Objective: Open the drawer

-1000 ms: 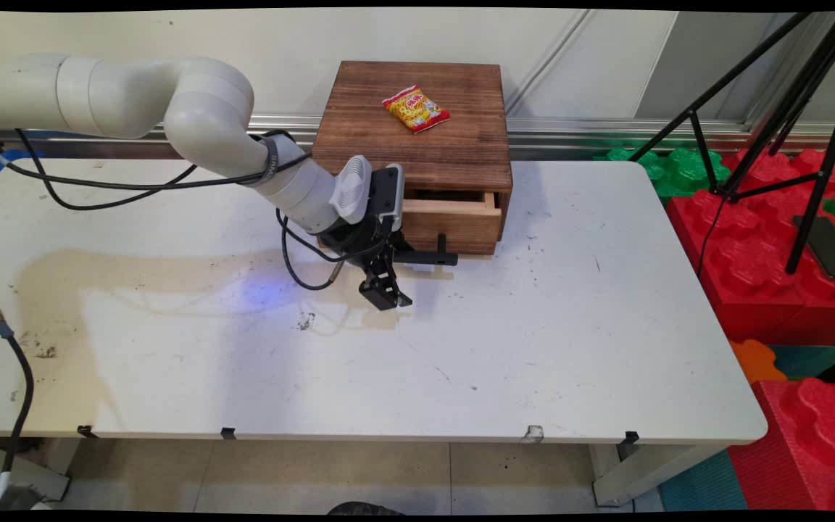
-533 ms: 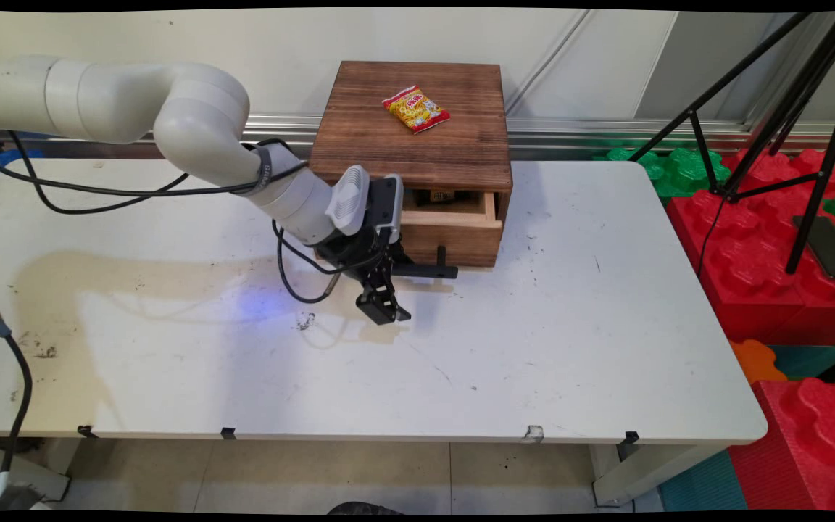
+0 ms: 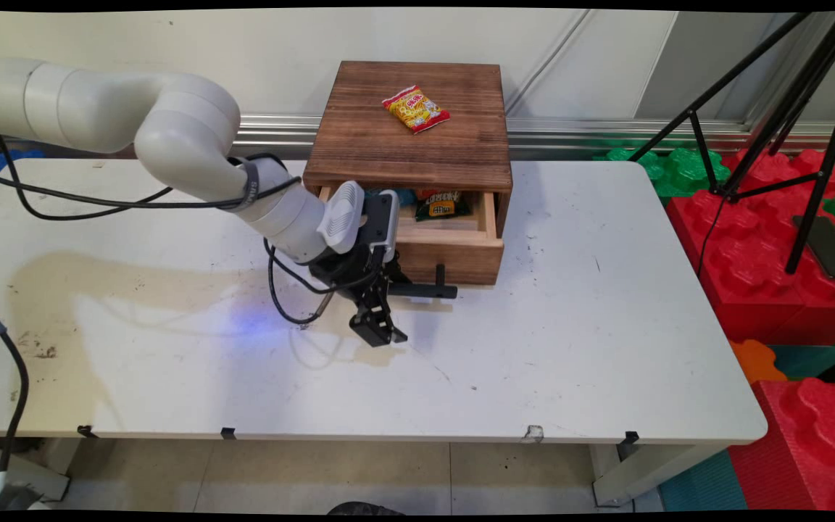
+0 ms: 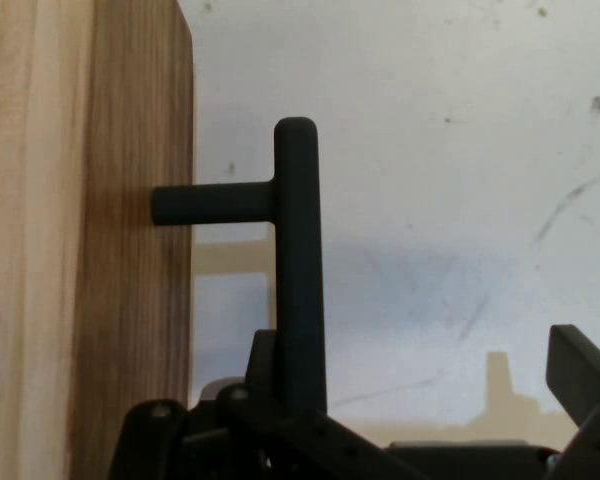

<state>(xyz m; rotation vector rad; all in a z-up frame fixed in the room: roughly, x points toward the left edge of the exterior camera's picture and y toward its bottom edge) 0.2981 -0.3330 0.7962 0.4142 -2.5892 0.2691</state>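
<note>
A brown wooden box (image 3: 388,145) stands at the table's far side with its drawer (image 3: 454,255) pulled partly out. Inside the drawer lie a green and orange packet (image 3: 443,205) and something blue (image 3: 404,196). My gripper (image 3: 387,310) is open at the drawer's black T-shaped handle (image 3: 426,291). In the hand view the handle's bar (image 4: 300,270) runs down against my left finger (image 4: 262,352), with the right finger (image 4: 580,365) far off it, so my gripper (image 4: 420,360) hooks the bar without squeezing it. A red and yellow snack packet (image 3: 415,109) lies on the box's top.
Black cables (image 3: 294,290) hang from the arm beside the gripper. A black tripod (image 3: 787,109) stands off the table's right side over red (image 3: 765,275) and green foam blocks (image 3: 653,167). The table's right edge (image 3: 715,304) lies well right of the box.
The gripper has moved toward the table's near side with the handle, and the drawer has slid further out. The packets inside it now show.
</note>
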